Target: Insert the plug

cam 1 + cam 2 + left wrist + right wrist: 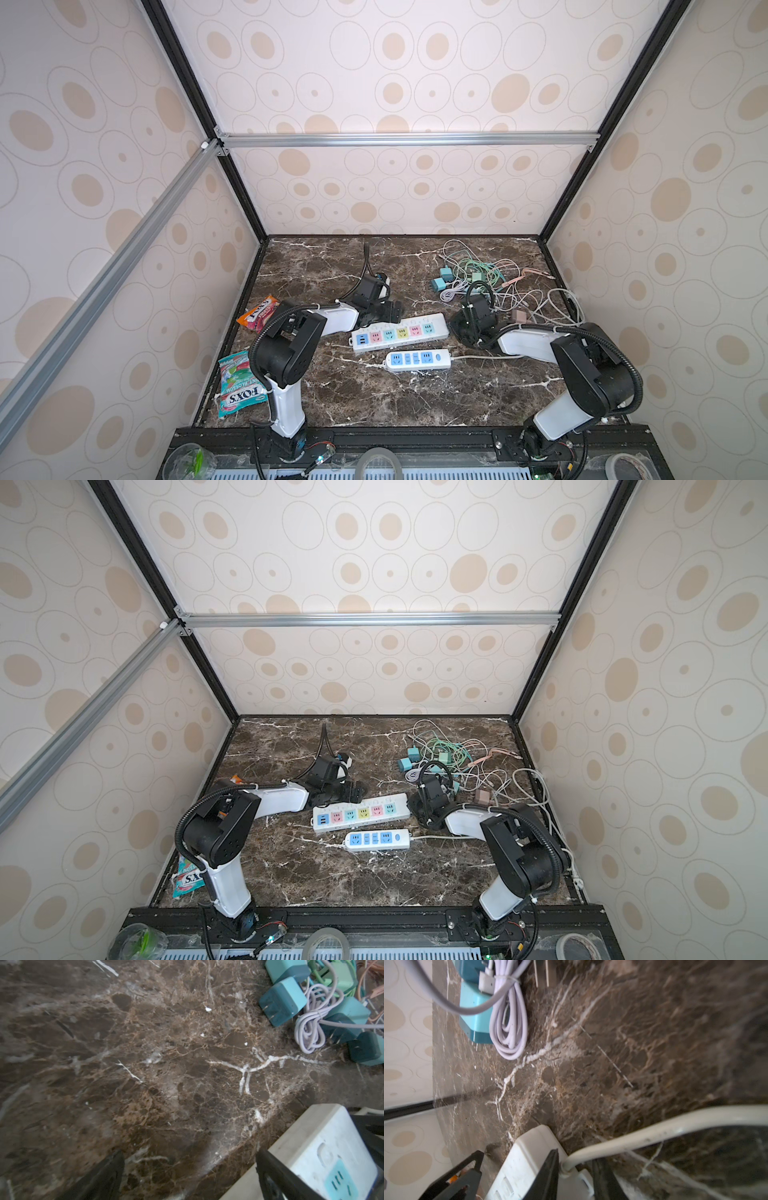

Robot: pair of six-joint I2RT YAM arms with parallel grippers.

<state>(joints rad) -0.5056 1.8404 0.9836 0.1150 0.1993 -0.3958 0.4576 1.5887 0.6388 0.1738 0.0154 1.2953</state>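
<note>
Your marble surface (374, 399) is closed in on the left, far and right sides by patterned panels in a black frame (249, 299), and a black rail runs along the near edge. The widest bare marble lies near you, between the 2 arm bases and in front of the strips. A second bare patch sits far left, behind the left arm's wrist.

The cable heap (519, 291) fills the far right corner, and its white leads trail along the right edge. The long power strip (399, 332) lies slantwise mid-surface, with 5 coloured sockets and a blue USB panel facing up. The FOX'S bag (239, 384) lies along the left edge. The short power strip (417, 359) lies just in front of the long one, apart from it. An orange sweet packet (257, 313) lies farther back on the left edge.

The teal charger plug (282, 1001) lies loose at the heap's near-left rim, 2 prongs bare, beside a lilac cable coil (309, 1032).

The left end effector (188, 1155) stands wide, low behind the long strip's far edge. The right end effector (457, 330) stands narrow at that strip's corded end. You cannot tell whether it grips.
</note>
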